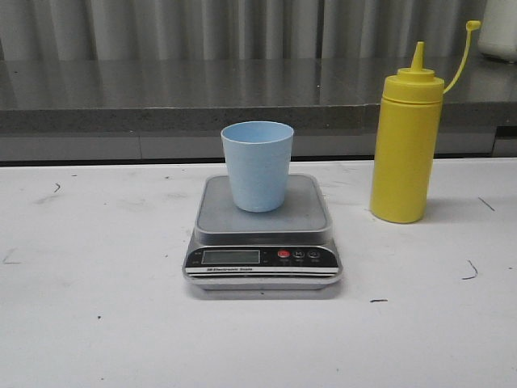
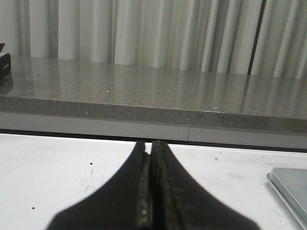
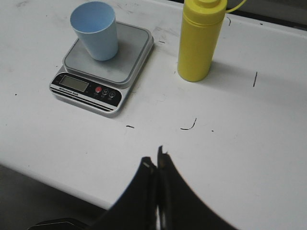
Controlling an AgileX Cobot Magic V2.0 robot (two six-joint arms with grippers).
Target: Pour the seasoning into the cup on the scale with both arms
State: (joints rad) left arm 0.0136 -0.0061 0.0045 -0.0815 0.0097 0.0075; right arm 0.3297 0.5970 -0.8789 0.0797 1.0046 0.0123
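Note:
The pale blue cup [image 1: 258,165] stands upright on the silver-grey scale [image 1: 262,234] in the middle of the white table. The tall yellow seasoning bottle [image 1: 406,145] stands upright to the right of the scale, its cap hanging open on the tether. Neither arm shows in the front view. My left gripper [image 2: 151,143] is shut and empty well above the table, with the scale's corner [image 2: 291,184] off to its side. My right gripper [image 3: 154,158] is shut and empty above the table's near edge, well short of the cup [image 3: 95,29], scale [image 3: 103,72] and bottle [image 3: 199,38].
A grey stone ledge [image 1: 161,101] runs along the back of the table, with a pleated curtain behind it. A white object [image 1: 499,36] sits at the ledge's far right. Small dark marks dot the table top [image 1: 97,323].

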